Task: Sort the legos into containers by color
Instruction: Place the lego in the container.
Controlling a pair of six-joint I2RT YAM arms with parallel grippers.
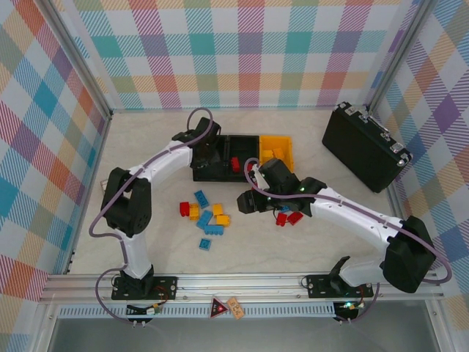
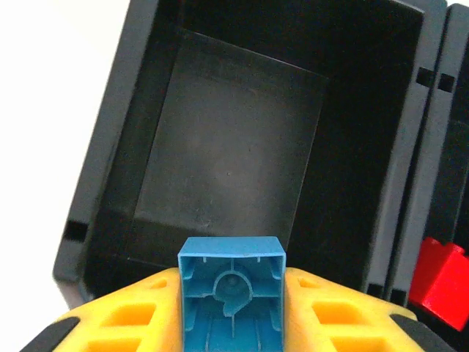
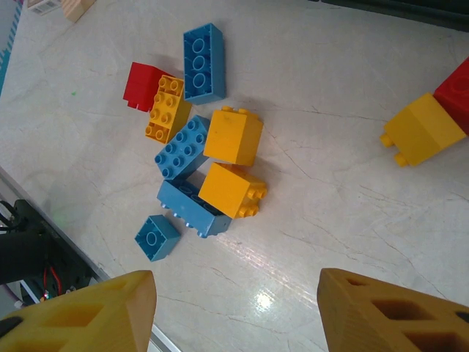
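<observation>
A blue lego (image 2: pixel 231 290) is gripped by the left gripper (image 2: pixel 231 330) above a black container (image 2: pixel 110 147). The right gripper (image 3: pixel 236 312) is held half-open, empty.

My left fingers (image 2: pixel 121 323) pinched a blue lego (image 2: pixel 231 293) between them, its hollow underside facing the camera, over the near wall of an open black bin (image 2: pixel 110 147). A red lego (image 2: pixel 440 282) lay in the next bin (image 2: pixel 436 132) to the right. Pale counter (image 2: pixel 37 110) showed at left.
</observation>
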